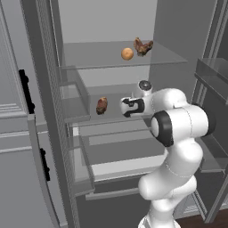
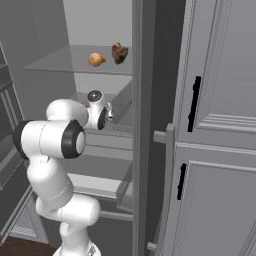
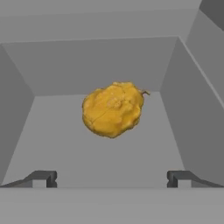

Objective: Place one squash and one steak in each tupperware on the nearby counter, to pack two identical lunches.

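The hand view looks into a grey-walled shelf bay (image 3: 109,61) with a flat floor, a back wall and side walls slanting in at left and right; bare floor lies all round the yellow squash (image 3: 113,108), which sits mid-bay, apart from every wall; the gripper (image 3: 112,178) stands spread wide, holding nothing; its fingertips (image 3: 45,177) rise at the bottom of that view, one to each side, with the squash ahead of them and centred between them, not touched.

From the left base view the arm (image 1: 178,133) rises from the lower right, elbow bent, its forearm reaching level into the open grey cabinet at the middle shelf (image 1: 111,118); a steak (image 1: 101,105) lies on that shelf to the left of the hand, near but apart; the cabinet's frame post (image 1: 49,111) stands close on the left, and an open door with racks (image 1: 213,89) on the right.

On the upper shelf (image 1: 169,58) an orange squash (image 1: 127,54) sits just beside a second steak (image 1: 143,46), well above the hand; in the right base view the same pair show as squash (image 2: 96,59) and steak (image 2: 119,52), with the door edge (image 2: 142,125) close on the hand's right.
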